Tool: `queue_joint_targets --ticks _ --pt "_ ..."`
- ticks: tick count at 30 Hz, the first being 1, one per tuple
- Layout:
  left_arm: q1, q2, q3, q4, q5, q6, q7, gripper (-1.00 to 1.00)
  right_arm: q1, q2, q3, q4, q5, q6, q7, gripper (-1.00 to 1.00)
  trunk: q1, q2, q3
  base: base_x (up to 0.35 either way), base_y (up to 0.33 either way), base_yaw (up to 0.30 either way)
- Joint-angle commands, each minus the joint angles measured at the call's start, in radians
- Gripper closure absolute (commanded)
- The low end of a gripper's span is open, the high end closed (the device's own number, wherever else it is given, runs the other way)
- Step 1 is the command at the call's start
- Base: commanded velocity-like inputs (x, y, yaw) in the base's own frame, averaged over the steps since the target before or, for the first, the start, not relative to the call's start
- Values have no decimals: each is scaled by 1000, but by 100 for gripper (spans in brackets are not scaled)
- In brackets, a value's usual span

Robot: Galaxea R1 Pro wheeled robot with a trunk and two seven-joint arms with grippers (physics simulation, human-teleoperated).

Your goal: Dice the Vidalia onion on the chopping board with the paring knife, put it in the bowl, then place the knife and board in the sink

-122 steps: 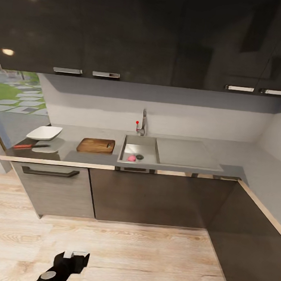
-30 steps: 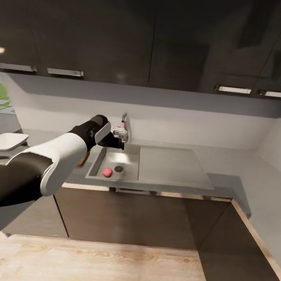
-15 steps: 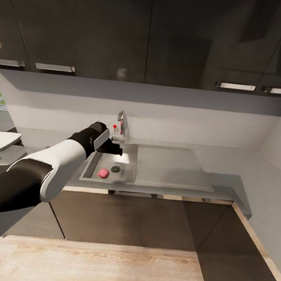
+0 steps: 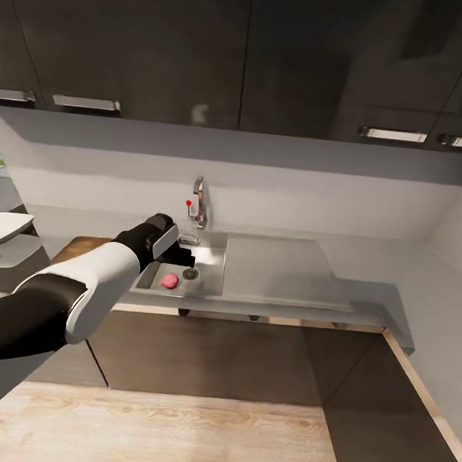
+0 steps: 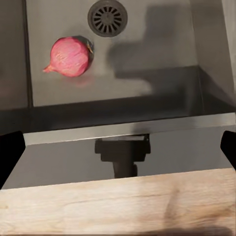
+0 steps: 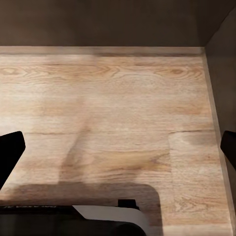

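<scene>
In the head view, the left gripper [image 4: 180, 256] hangs above the counter's front edge, well in front of the chrome tap [image 4: 197, 206]. The Vidalia onion [image 4: 169, 280] lies on the basin floor next to the drain [image 4: 190, 274]. The white bowl [image 4: 0, 227] sits far off on the countertop [image 4: 367, 291].

In the left wrist view, the onion [image 5: 70, 56] rests near the drain [image 5: 107, 18], apart from it; the fingertips [image 5: 10, 152] stand wide apart, holding nothing.

In the right wrist view, the right gripper's fingertips [image 6: 11, 150] are spread wide over the wooden floor [image 6: 118, 113].
</scene>
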Motion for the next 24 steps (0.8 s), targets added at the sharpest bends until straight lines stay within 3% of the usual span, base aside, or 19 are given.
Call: queue_joint_targets --ticks 1,15,24 --pt "0 0 -6 -1 11 4 8 -100 0 1 -4 -2 11 -1 -4 -100 1 -2 -3 38 0 0" --pt "6 -1 -5 1 12 4 9 -100 0 2 -4 -2 11 0 -4 -100 1 -2 -26 193 0 0" --pt "20 -2 -5 3 12 4 11 -100 0 1 -4 -2 11 -1 -4 -100 1 -2 -40 87 0 0"
